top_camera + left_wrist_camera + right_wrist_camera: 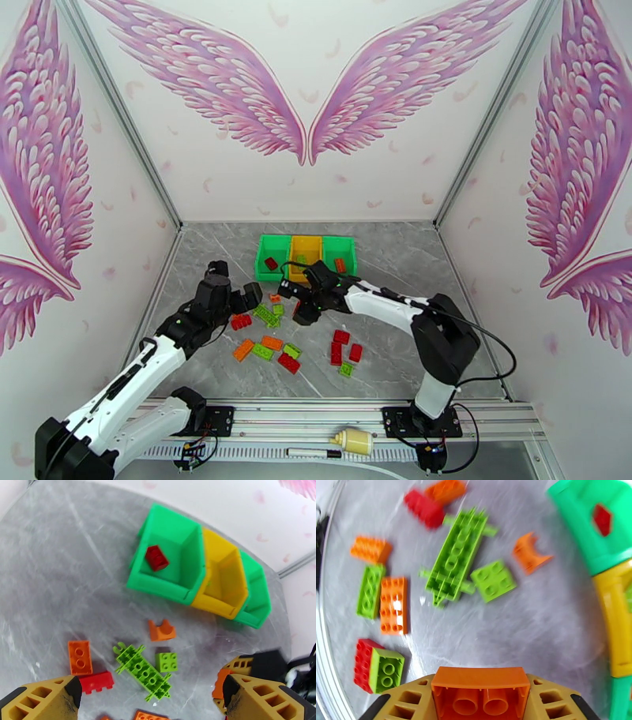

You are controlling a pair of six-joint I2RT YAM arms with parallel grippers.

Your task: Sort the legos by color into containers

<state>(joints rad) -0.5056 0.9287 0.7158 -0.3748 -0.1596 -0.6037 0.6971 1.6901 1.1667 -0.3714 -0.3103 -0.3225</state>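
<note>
Early days: few legos (157, 557) in the bins (158, 587), most loose; right gripper (304, 309) pinches an orange brick (480, 682), left gripper (152, 695) gapes.

Table top (411, 260): a grey marble pattern with pale veining is recorded. Walls (316, 189): white, printed with pink-violet feathered wings and scattered pink petals.

Left bin (158, 588) is noted as bright green, middle bin (215, 604) as yellow, right bin (256, 612) as bright green. A dark red brick (157, 557) is seen inside the left bin.

Loose pieces logged: red brick (96, 682), orange brick (79, 657), lime-green square brick (166, 661), lime-green long plate (143, 672).

The held brick (480, 685) in the right gripper (480, 701) is orange. Fingers (553, 697) are observed as ochre edged in black, likewise on the left gripper (150, 693).

Left arm (150, 367) and right arm (379, 298) are white with black joints.
</note>
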